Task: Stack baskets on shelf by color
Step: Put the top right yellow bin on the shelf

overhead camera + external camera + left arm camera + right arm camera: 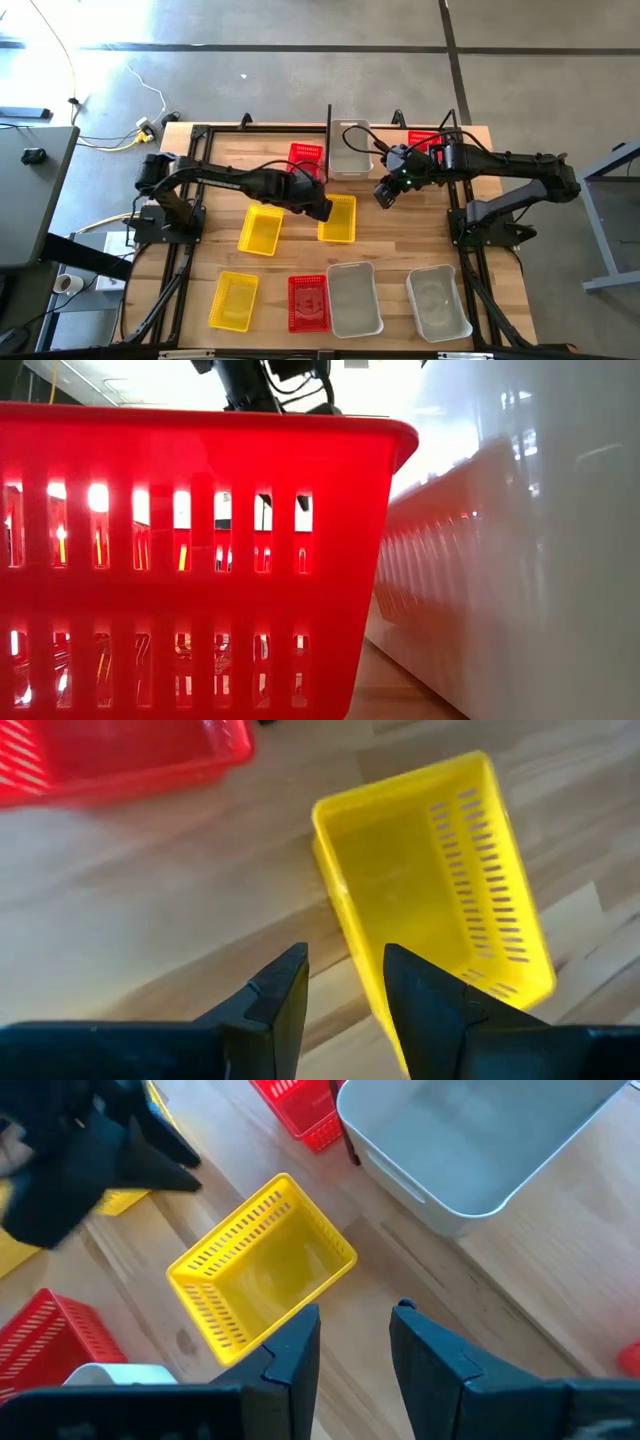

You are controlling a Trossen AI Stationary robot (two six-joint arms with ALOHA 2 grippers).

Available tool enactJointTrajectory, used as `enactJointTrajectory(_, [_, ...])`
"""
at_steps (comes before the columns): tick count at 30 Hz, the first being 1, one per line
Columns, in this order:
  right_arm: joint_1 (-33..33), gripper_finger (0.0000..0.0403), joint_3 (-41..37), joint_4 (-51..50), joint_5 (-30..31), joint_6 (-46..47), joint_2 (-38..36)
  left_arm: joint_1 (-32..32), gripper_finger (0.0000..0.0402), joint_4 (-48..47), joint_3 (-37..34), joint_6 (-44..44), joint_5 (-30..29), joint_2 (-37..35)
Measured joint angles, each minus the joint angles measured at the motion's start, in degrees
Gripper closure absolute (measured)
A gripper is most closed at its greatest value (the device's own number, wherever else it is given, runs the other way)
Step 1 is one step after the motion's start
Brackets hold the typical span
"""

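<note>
Nine plastic baskets sat on the wooden bench (390, 250). Left to right in the high view: yellow basket at front left (233, 301), second yellow basket (261, 229) mid-left, red basket in the front row (308, 302), another red basket (306, 158) at the back, third yellow basket (338, 218) at centre. The left gripper (322, 211) hovered at that centre basket's left edge, jaws apart with a narrow gap, holding nothing. Then two clear whitish baskets at front, (353, 298) and (437, 301), one clear basket at the back (350, 149) by the thin black shelf rods (329, 125), and a red basket at the back right (424, 140). The right gripper (384, 195) hung right of centre, jaws slightly apart, empty.
</note>
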Motion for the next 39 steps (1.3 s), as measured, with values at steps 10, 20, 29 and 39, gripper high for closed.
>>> enactJointTrajectory(10, [0.01,0.0295,-1.98,0.19,0.14,0.11,0.00,0.35,0.0280,5.44,0.00,-0.62,1.90,5.38])
enactJointTrajectory(20, [0.19,0.0295,-4.11,1.76,-1.64,0.46,0.02,1.77,0.0280,6.76,0.01,-0.46,1.57,7.01])
enactJointTrajectory(29, [2.88,0.0295,-4.13,6.20,-2.19,-0.04,0.02,2.67,0.0280,8.32,-0.04,-0.05,4.04,10.28])
enactJointTrajectory(39, [7.58,0.0295,-4.13,9.43,-6.08,-11.47,0.02,2.73,0.0325,8.55,-0.04,-0.43,2.58,10.33])
